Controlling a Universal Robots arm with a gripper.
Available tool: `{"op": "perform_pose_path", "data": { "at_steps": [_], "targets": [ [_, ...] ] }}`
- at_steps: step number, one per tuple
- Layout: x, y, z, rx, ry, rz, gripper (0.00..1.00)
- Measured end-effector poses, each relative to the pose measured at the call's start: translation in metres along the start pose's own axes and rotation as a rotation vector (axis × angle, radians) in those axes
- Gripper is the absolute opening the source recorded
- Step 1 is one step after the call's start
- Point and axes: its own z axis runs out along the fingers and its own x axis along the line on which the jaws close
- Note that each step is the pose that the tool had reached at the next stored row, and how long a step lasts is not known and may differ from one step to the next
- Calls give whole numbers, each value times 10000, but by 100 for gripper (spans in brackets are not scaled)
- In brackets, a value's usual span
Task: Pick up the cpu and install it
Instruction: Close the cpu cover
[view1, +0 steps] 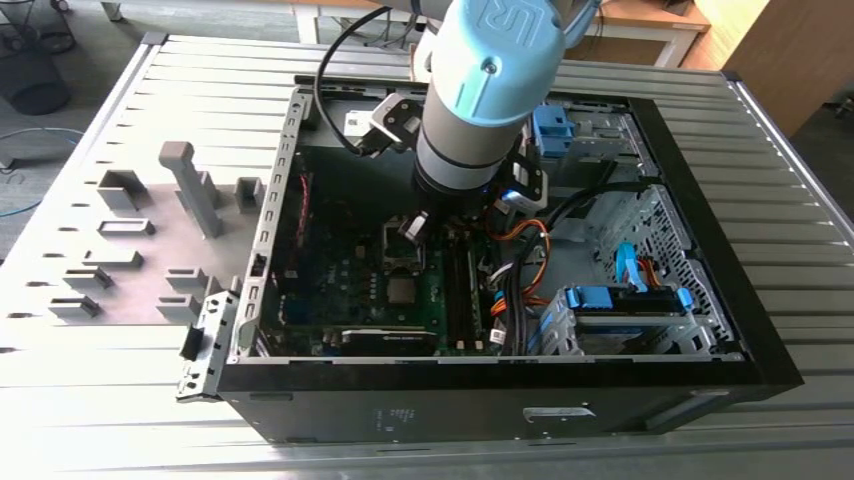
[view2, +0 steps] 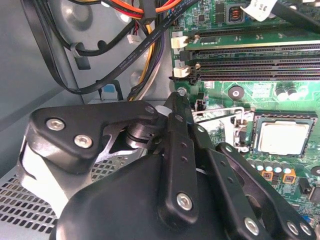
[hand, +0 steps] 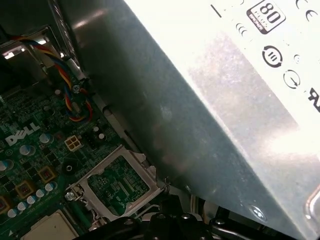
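One arm (view1: 481, 90) reaches steeply down into one open computer case (view1: 534, 395) lying on a slatted table (view1: 107, 420). Its gripper (view2: 180, 97) hangs close above the motherboard (view1: 347, 280), beside the raised socket lid (hand: 115, 182); it is shut, with nothing in it. One cpu (view2: 282, 137) lies flat in the socket, silvery top up, just nearer than the gripper in the exterior view. The case also holds cables (view1: 527, 240) and blue brackets (view1: 607, 300) at the exterior view's right. Several grey blocks (view1: 194, 185) stand outside, at the exterior view's left.
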Motion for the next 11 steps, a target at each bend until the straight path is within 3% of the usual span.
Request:
{"op": "perform_pose_path", "data": {
  "at_steps": [11],
  "targets": [
    [11, 6, -42, 5, -14, -3, 11]
  ]
}}
